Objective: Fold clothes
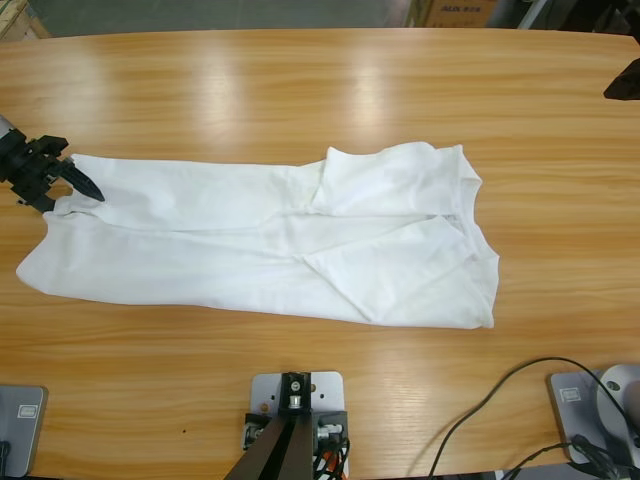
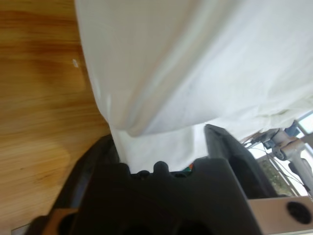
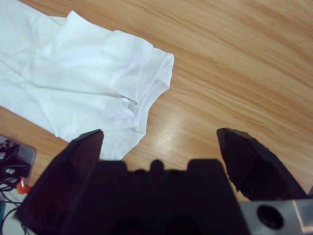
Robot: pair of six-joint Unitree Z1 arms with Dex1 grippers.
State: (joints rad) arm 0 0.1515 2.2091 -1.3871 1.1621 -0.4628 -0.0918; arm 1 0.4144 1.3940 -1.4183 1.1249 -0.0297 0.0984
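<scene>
- Spreading across wooden table [image 1: 300,80]: white T-shirt [image 1: 280,240], sides folded inward.
- Pinching hem at far end: left gripper [image 1: 78,180].
- Hovering wide apart above bare wood: right gripper [image 3: 161,142].

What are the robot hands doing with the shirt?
Left gripper shut on T-shirt hem corner. Right gripper open above table, holding nothing. Nothing blocking.

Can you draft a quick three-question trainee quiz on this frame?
1. True or false: the T-shirt lies stretched lengthwise across the table.
2. Which hand has shirt fabric between its jaws? A) left hand B) right hand
3. Fill in: the right hand's jaws are ____.

Key: 1 true; 2 A; 3 open
</scene>
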